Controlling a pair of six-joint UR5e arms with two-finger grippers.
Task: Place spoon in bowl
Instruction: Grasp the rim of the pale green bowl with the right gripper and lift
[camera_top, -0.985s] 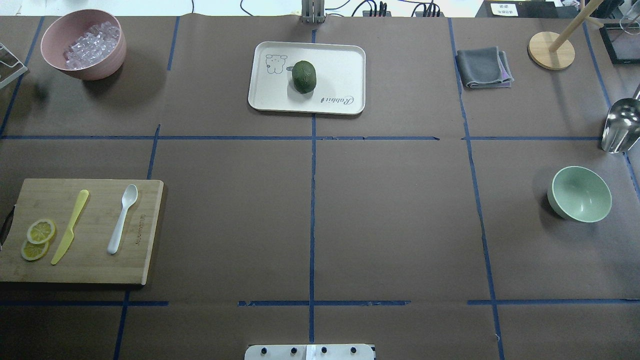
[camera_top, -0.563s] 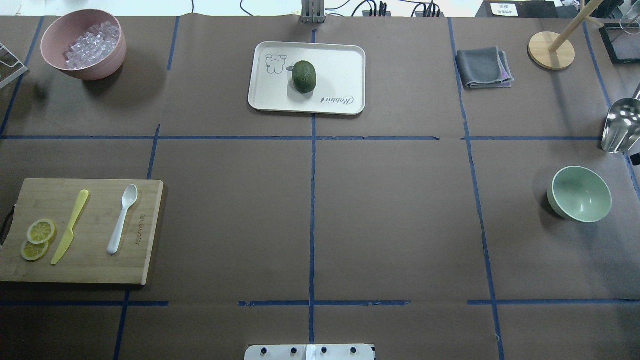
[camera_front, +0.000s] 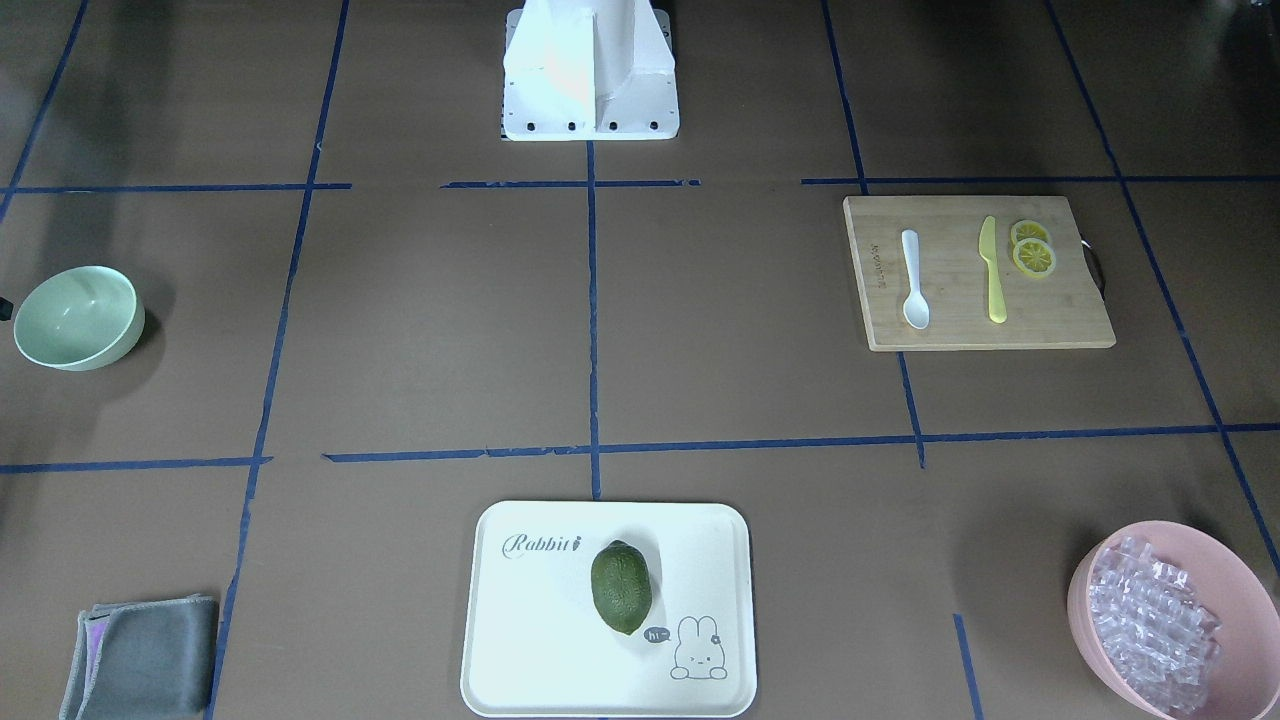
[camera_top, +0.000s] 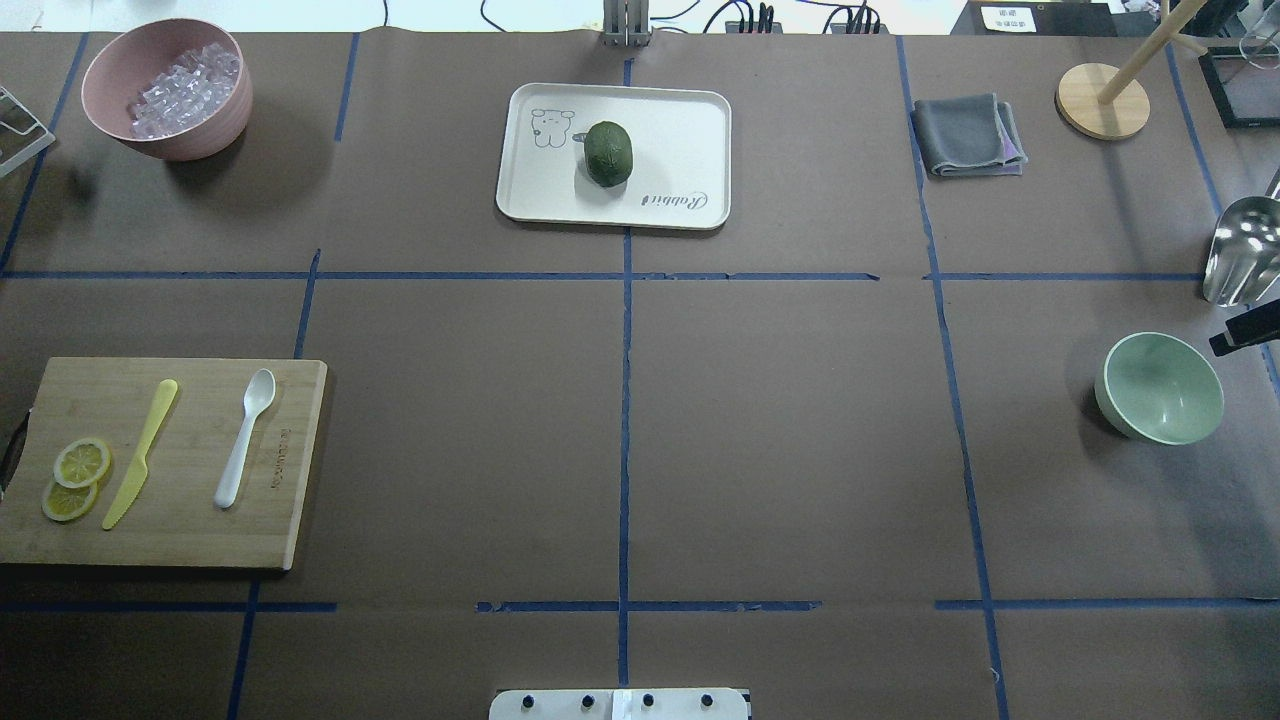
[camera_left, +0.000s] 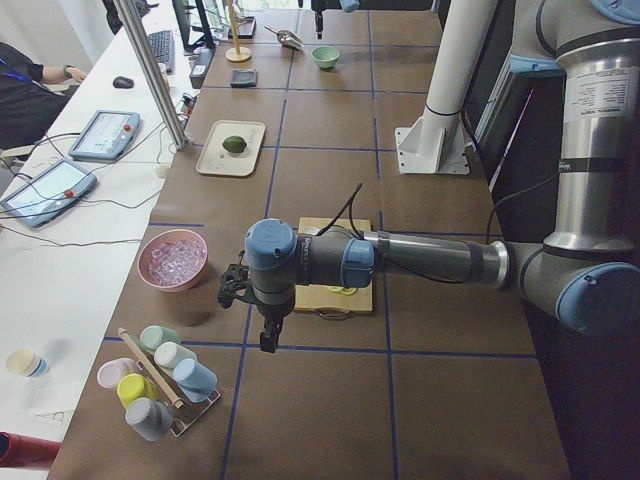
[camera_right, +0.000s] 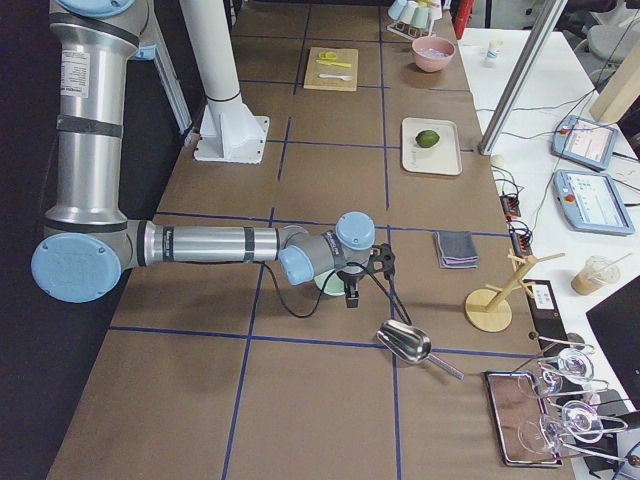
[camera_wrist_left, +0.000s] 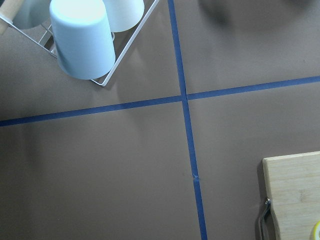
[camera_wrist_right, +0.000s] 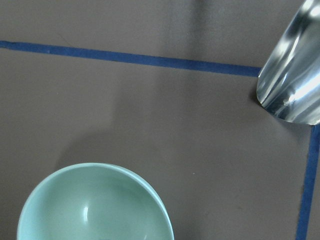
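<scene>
The white spoon lies on the wooden cutting board at the robot's left end of the table. Its long axis runs roughly fore-and-aft, scoop away from the robot and handle toward it, roughly parallel to the yellow knife beside it. The left gripper hangs over the table just off the board's outer, handled end, so the spoon lies inward from it, across the board toward the table's centre; this looks the nearer arm by far. The right gripper hovers near the mint-green bowl at the opposite end, well apart from the spoon. Neither gripper has the spoon (how far either stands open cannot be told from these angles). The bowl looks empty; the pink bowl holds clear cubes, and the tray holds a green fruit.
</scene>
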